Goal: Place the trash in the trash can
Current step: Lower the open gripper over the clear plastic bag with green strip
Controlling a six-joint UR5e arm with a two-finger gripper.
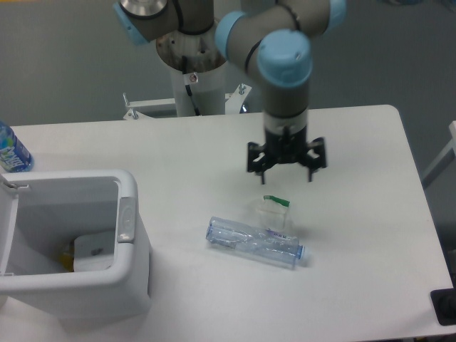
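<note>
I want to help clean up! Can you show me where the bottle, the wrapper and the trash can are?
bottle (254, 244), fixed camera view, middle of its ribbed body.
wrapper (274, 211), fixed camera view, its whitish middle.
trash can (125, 220), fixed camera view, grey latch on its right rim.

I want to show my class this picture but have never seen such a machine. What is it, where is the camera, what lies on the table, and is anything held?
It is a robot arm with a two-fingered claw, filmed by one fixed camera looking down at the white table. The claw is open and holds nothing; it hangs over a small wrapper with a green strip. Beside the wrapper lies a clear bottle on its side. At the left stands a white bin, open on top, with something already inside. A blue-labelled bottle peeks in at the left edge.
</note>
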